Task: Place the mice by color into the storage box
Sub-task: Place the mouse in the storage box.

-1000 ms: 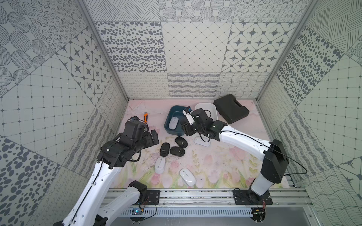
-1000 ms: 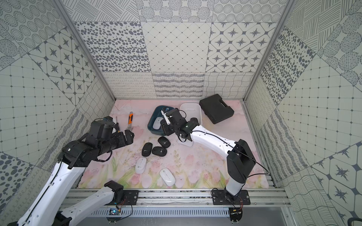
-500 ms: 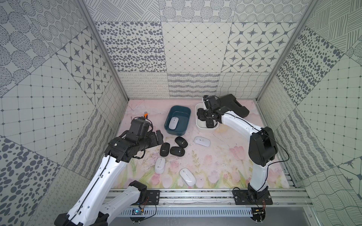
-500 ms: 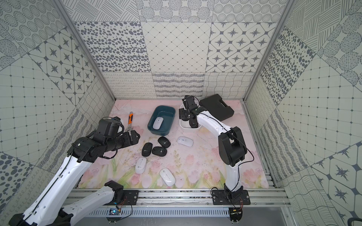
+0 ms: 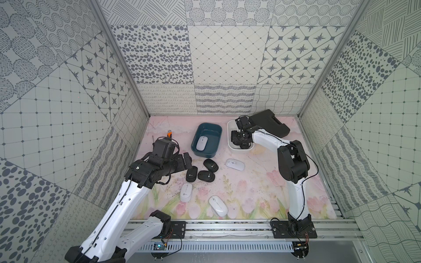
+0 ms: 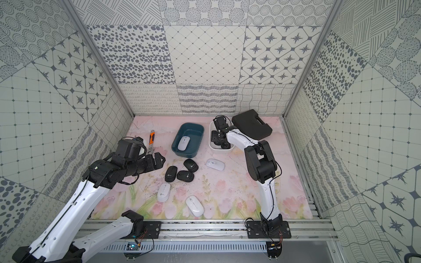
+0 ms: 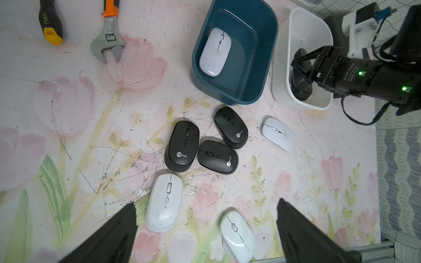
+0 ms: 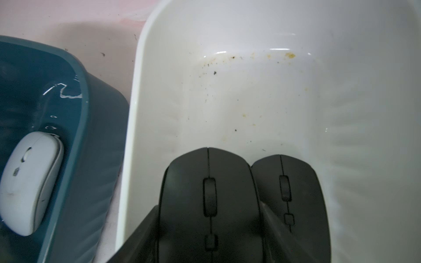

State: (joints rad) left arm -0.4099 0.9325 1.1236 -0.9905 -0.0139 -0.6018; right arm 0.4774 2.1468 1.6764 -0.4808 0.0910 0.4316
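The matte black mouse [image 8: 209,173], a rounded oval with a scroll wheel down its middle, is pinched between the dark fingers of my right gripper [image 8: 209,216]. It is at the near end of the glossy white bin [image 8: 341,91]. A second black mouse [image 8: 289,193] lies touching it. I cannot tell whether the held one rests on the bin floor, which is speckled with yellowish stains.

Just beside stands the round-cornered teal bin [image 5: 204,154], holding one slim glossy white mouse [image 5: 201,143]. Both bins sit toward the far edge of the flowered mat [image 5: 250,182]. A black hard case [image 5: 270,123] lies in the far right corner behind my right arm.

My left gripper [image 7: 206,202] hangs spread wide over the mat's left side. Beside it three black mice [image 7: 182,142] huddle touching, with three white mice [image 7: 164,201] loose around them. An orange-handled adjustable wrench [image 7: 107,43] and a black-and-yellow screwdriver handle [image 7: 50,22] lie near the far left corner.
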